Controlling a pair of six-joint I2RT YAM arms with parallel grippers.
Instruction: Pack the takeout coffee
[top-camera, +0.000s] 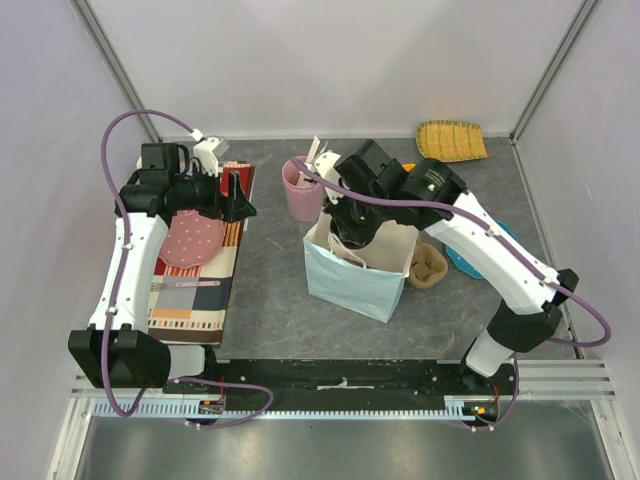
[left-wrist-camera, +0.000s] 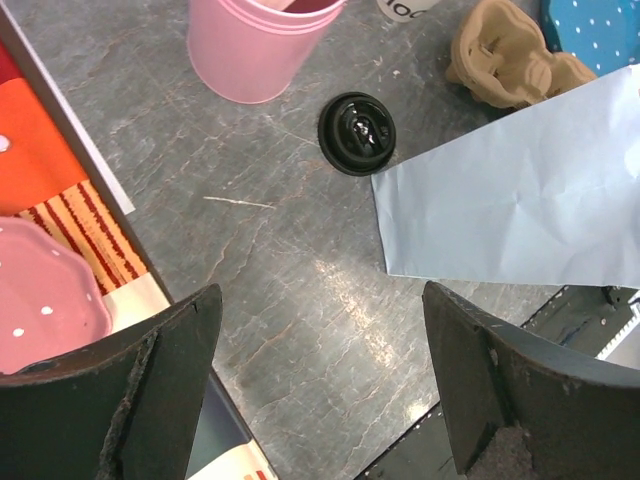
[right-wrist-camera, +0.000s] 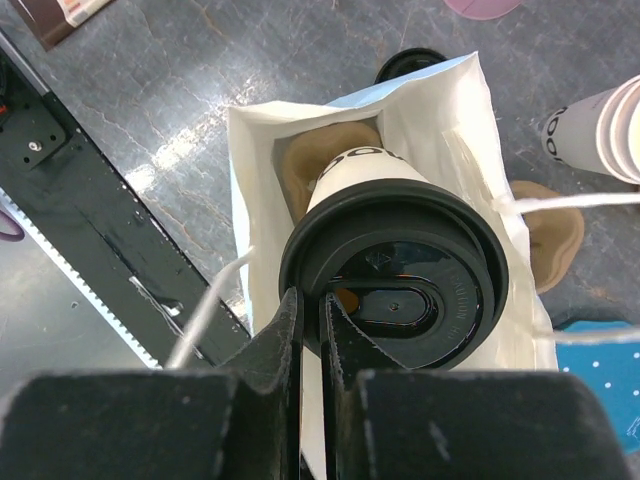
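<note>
Since the cup should go down straight, the right jaws grasp the takeout coffee (right-wrist-camera: 395, 260) by its black lid rim, upright over the open mouth of the pale blue bag (right-wrist-camera: 440, 110); the left jaws stand released over the desk (left-wrist-camera: 300, 300)

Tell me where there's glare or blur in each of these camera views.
Top external: even, soft light, no hard shadows by the pale blue paper bag. Left wrist: bright sheen on the grey table; the left gripper looks soft. Right wrist: the right gripper is dark and blurred, while the white paper cup with its round black plastic lid is sharp.
</note>
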